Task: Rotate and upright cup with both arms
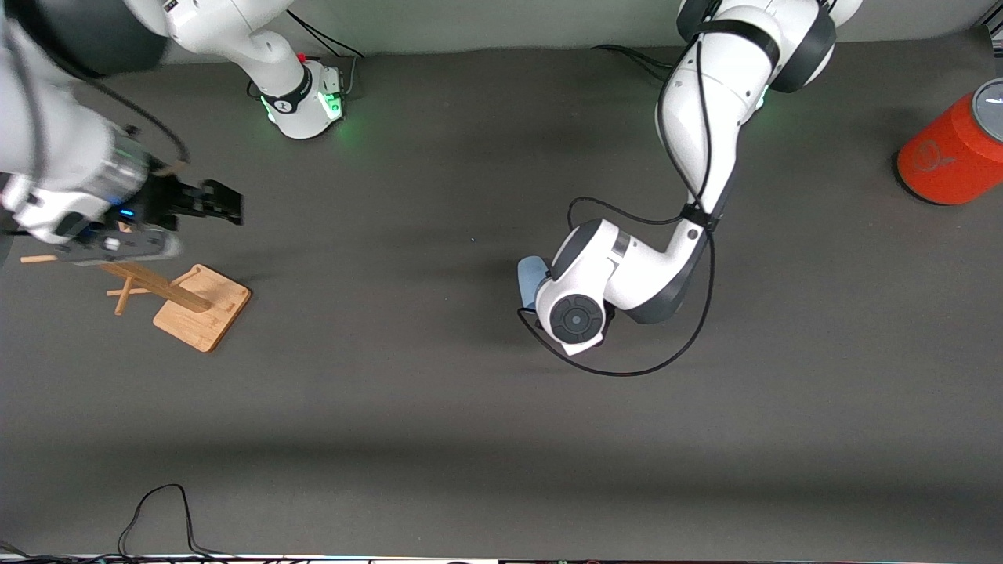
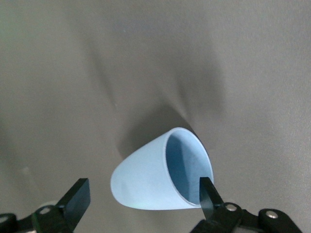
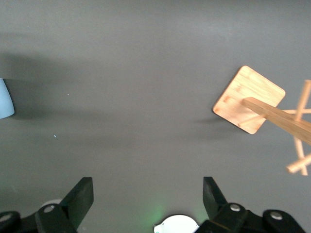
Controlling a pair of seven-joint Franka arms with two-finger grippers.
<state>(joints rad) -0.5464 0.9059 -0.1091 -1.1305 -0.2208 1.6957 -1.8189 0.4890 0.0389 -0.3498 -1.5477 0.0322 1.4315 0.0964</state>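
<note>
Surface: dark grey mat (image 1: pixel 439 439); cable (image 1: pixel 157 517) at near edge | Writing: none legible | cup (image 2: pixel 155 177) lying sideways between left gripper's (image 2: pixel 143 201) spread fingers | right gripper (image 3: pixel 146 199) open over mat beside rack (image 1: pixel 192 301)

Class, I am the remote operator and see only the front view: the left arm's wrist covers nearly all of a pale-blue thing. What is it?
Observer: A cup lying on its side on the table.
Operator: Is the left gripper gripping it?
Observer: No. The left gripper hangs open, one finger either side of the cup.
Operator: And the right gripper?
Observer: The right gripper is open above bare table beside the wooden rack.
</note>
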